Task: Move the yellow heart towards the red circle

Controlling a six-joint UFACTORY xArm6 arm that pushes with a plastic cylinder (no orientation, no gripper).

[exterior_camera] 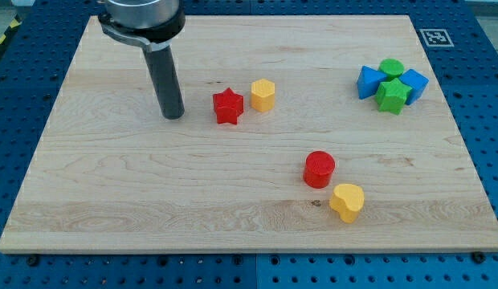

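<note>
The yellow heart (347,201) lies at the view's lower right of the board, just below and right of the red circle (319,169), close to it or touching it. My tip (173,116) rests on the board at the view's upper left, left of the red star (228,106), far from both the heart and the circle.
A yellow hexagon (263,95) sits right of the red star. At the view's upper right is a cluster: a green circle (391,67), a green star (392,95), a blue block (369,81) and another blue block (414,83). The wooden board (112,193) lies on a blue pegboard.
</note>
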